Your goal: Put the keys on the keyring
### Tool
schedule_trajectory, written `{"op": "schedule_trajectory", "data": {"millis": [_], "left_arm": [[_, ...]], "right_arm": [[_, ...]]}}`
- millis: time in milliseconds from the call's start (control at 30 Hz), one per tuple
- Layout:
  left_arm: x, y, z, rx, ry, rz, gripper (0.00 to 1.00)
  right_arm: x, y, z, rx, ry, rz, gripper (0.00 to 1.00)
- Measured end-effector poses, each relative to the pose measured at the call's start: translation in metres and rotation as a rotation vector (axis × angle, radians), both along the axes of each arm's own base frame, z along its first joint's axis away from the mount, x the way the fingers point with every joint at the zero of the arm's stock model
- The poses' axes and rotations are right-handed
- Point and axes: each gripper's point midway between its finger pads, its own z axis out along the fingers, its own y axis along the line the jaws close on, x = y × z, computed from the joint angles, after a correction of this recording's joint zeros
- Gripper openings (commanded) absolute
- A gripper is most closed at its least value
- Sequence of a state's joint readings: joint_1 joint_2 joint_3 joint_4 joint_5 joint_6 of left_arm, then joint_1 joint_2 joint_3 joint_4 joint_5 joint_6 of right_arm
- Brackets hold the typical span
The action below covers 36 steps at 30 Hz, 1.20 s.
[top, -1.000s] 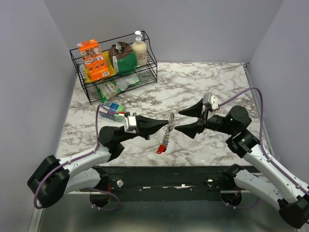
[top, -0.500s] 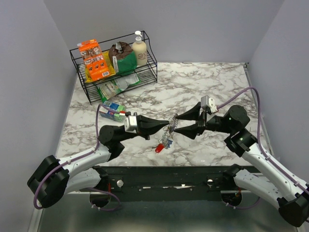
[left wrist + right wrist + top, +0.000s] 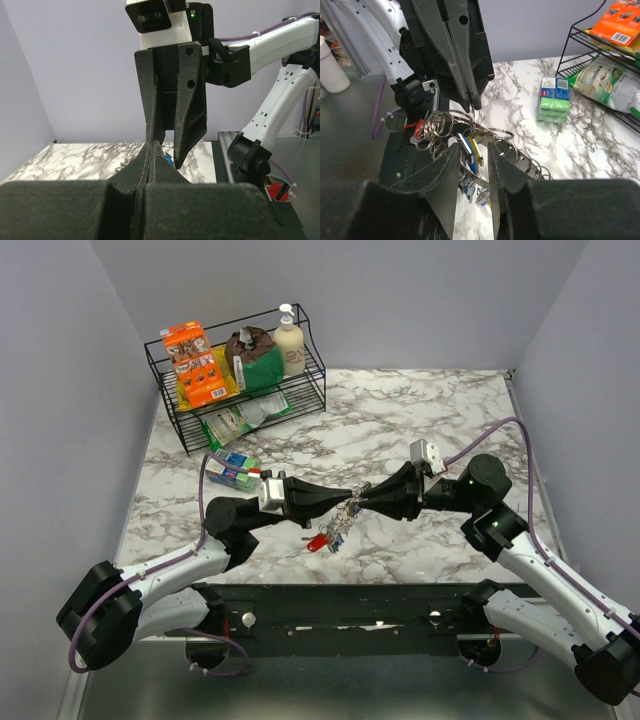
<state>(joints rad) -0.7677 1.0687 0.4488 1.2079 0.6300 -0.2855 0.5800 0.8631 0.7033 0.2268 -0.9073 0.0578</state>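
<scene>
Marbled white tabletop [image 3: 400, 420] fills the space between grey walls, and both arms meet high over its near middle. The left gripper [image 3: 348, 497] reaches rightward with its fingers [image 3: 150, 165] pressed tightly together. In the right wrist view their tips pinch one loop of the keyring [image 3: 442, 122], a chain-like bunch of silver rings that hangs just below and behind those tips. The right gripper [image 3: 365, 502] faces it nose to nose, almost touching. Its two fingers [image 3: 445, 175] stand a narrow gap apart. The keys [image 3: 470, 150] hang from the rings straight in front of this claw. A blue head and a yellow head sit in the gap between its fingers, but whether the pads actually press on them cannot be told. A red key [image 3: 318, 541] dangles lower, on the left gripper's side of the bunch and well above the table. Farther ahead of the right claw, past the left arm, a green sponge pack [image 3: 554, 97] lies flat on the marble. Beyond it stands a black wire rack [image 3: 300, 390] holding boxes, bags and a bottle.
</scene>
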Motion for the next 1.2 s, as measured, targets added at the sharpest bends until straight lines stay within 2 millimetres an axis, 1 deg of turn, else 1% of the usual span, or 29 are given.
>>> {"op": "schedule_trajectory", "data": {"millis": [33,67,167,267,633,767,933,1100,1200], "left_arm": [[0.0,0.0,0.0,0.001,0.0,-0.001,0.0],[-0.001,0.0,0.0,0.002,-0.001,-0.003,0.0],[-0.001,0.0,-0.001,0.004,-0.002,-0.006,0.0],[-0.001,-0.001,-0.001,0.006,0.0,-0.005,0.0],[0.001,-0.002,-0.007,0.033,0.013,0.002,0.0],[0.001,-0.001,-0.008,0.042,0.013,0.007,0.0],[0.002,-0.001,-0.011,0.054,0.021,0.01,0.0],[0.003,-0.002,-0.016,0.071,0.036,0.01,0.0],[0.004,-0.003,-0.019,0.079,0.046,0.011,0.0]], "right_arm": [[0.0,0.0,0.0,0.0,-0.001,0.0,0.24],[0.0,0.0,0.0,0.0,-0.001,0.0,0.19],[0.0,0.0,0.0,0.0,-0.004,0.0,0.12],[0.0,-0.001,0.0,-0.001,-0.006,0.001,0.08],[0.0,-0.001,-0.006,-0.02,0.001,0.007,0.06],[-0.001,0.0,-0.011,-0.034,0.015,0.019,0.04],[0.001,0.001,-0.02,-0.057,0.024,0.026,0.03],[0.003,0.003,-0.028,-0.076,0.042,0.029,0.04],[0.004,0.003,-0.032,-0.088,0.056,0.031,0.08]]}}
